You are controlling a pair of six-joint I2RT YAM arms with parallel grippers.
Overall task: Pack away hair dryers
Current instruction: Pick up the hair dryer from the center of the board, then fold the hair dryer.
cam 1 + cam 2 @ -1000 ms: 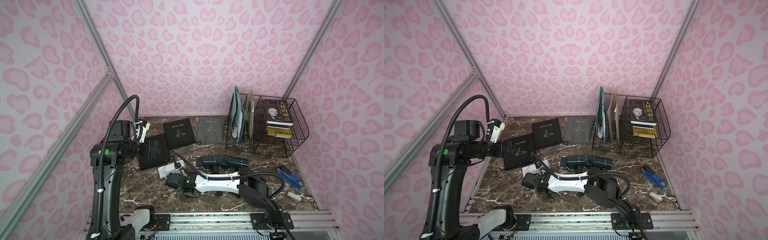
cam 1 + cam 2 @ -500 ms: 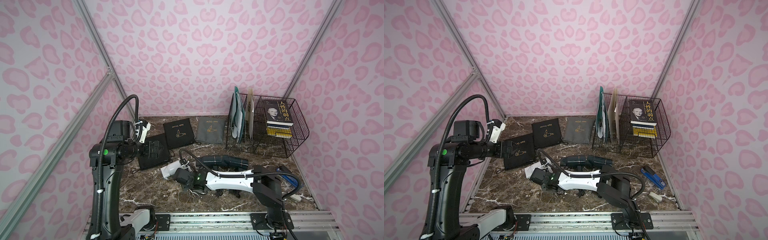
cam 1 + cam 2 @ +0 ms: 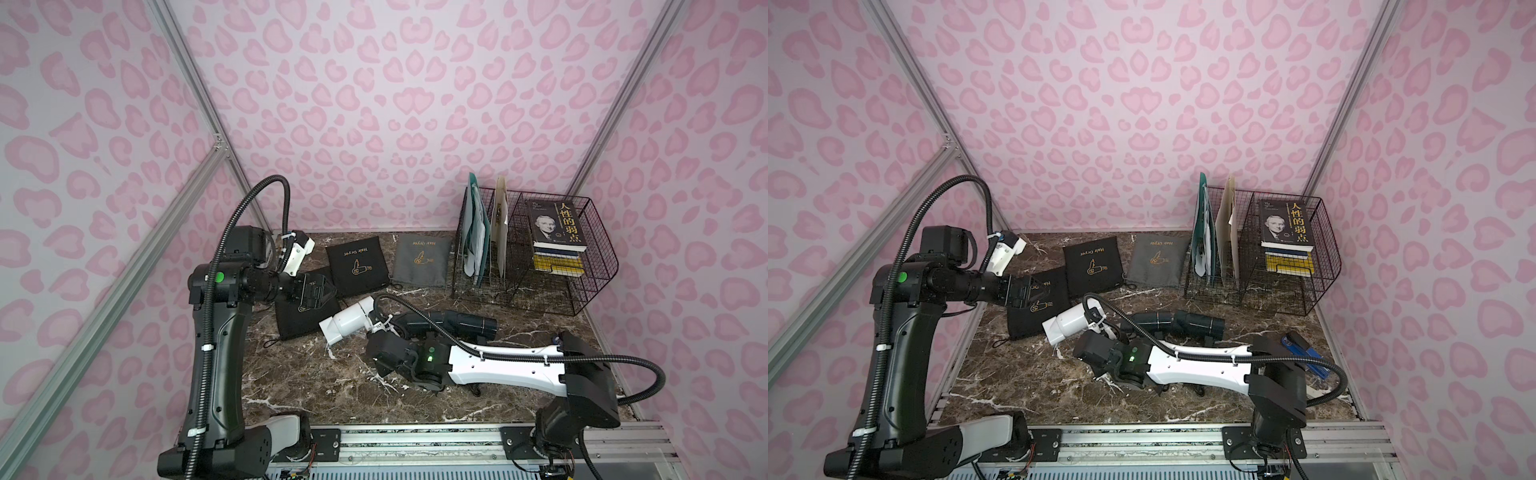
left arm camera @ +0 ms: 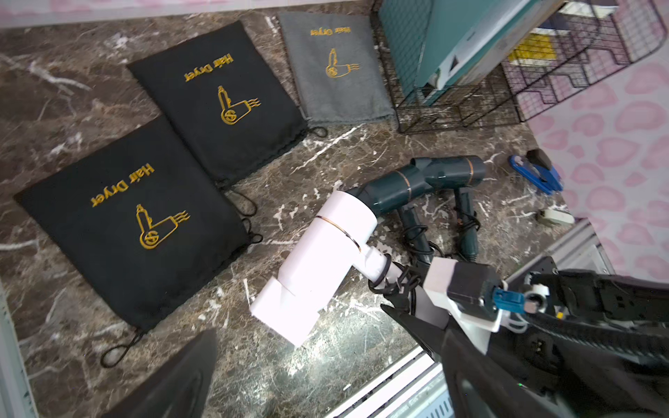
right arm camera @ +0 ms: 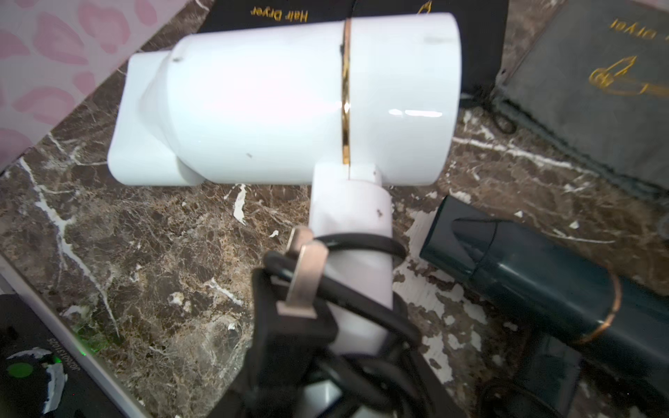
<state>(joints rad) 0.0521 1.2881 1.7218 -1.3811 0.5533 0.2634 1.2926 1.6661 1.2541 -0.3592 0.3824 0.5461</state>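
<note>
Books (image 3: 557,232) in wire basket (image 3: 603,266); right claw (image 4: 400,289) clamps white dryer (image 3: 347,322); left claw (image 3: 316,293) spread wide, empty.

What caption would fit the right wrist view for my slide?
White hair dryer gripped by its cord-wrapped handle over the marble table, a dark teal dryer lying alongside.

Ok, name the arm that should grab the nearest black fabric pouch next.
Left. The left gripper, open, hovers right over that black fabric pouch; the right gripper is shut on the handle of the white plastic hair dryer, so it looks occupied.
</note>
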